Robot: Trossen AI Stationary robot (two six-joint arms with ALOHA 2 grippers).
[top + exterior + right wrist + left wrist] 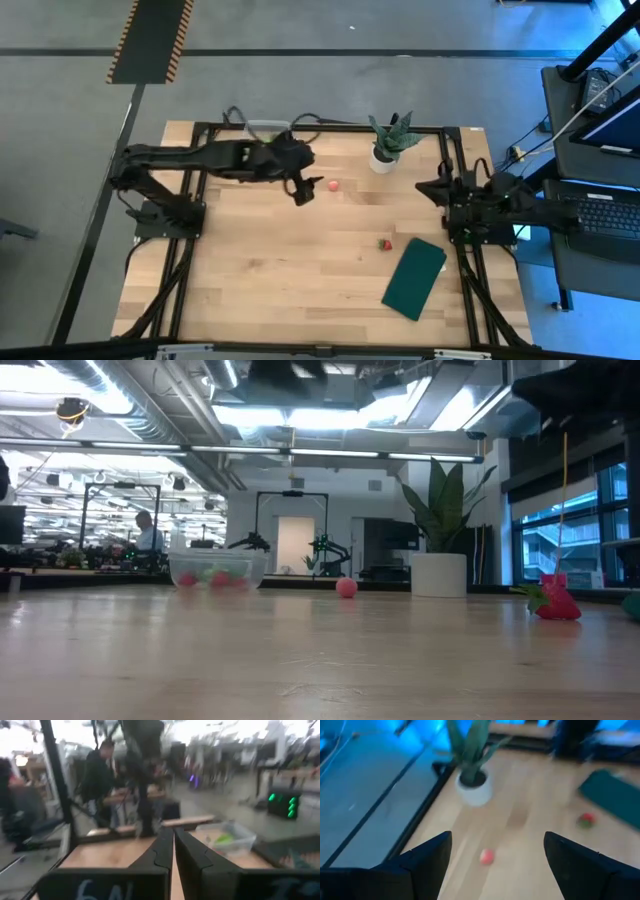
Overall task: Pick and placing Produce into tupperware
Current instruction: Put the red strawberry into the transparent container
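The clear tupperware (pixel 217 570) stands near the table's far edge, partly under my left arm in the high view (pixel 262 128). It holds red pieces and a green piece (pixel 224 838). A pinkish round fruit (pixel 331 185) lies on the wood right of the tub. A strawberry (pixel 384 243) lies farther right and nearer. My left gripper (pixel 304 189) hangs open above the table, just left of the pink fruit (pixel 487 856), touching nothing. My right gripper (pixel 173 851) is shut and empty at the table's right edge (pixel 432 188).
A spiky plant in a white pot (pixel 386 150) stands at the far edge, right of the pink fruit. A flat dark green rectangle (pixel 414 277) lies near the front right, beside the strawberry. Bare wood fills the table's middle and left front.
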